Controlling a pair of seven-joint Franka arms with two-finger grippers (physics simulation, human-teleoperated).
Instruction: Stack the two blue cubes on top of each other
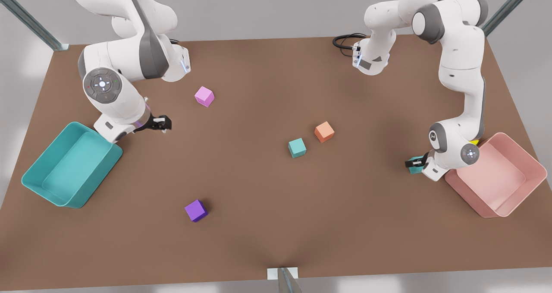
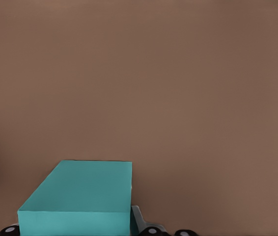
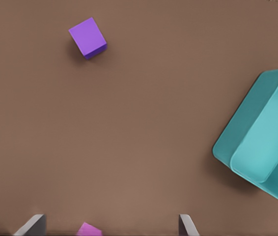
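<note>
Held teal cube (image 2: 80,196) clamped in left hand (image 1: 414,164), 3 o'clock on desk (image 1: 258,232), beside pink bin (image 1: 540,172). Second teal cube (image 1: 297,147) near centre. Right hand (image 1: 163,123) at 9 o'clock, fingers apart, waiting.

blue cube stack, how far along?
Done: nothing stacked yet. In hand: the left hand, by the pink bin, is closed on one blue cube. The other blue cube sits alone mid-table beside the orange cube. Left to do: carry over, set on top, release. The right hand waits open by the teal bin.
</note>
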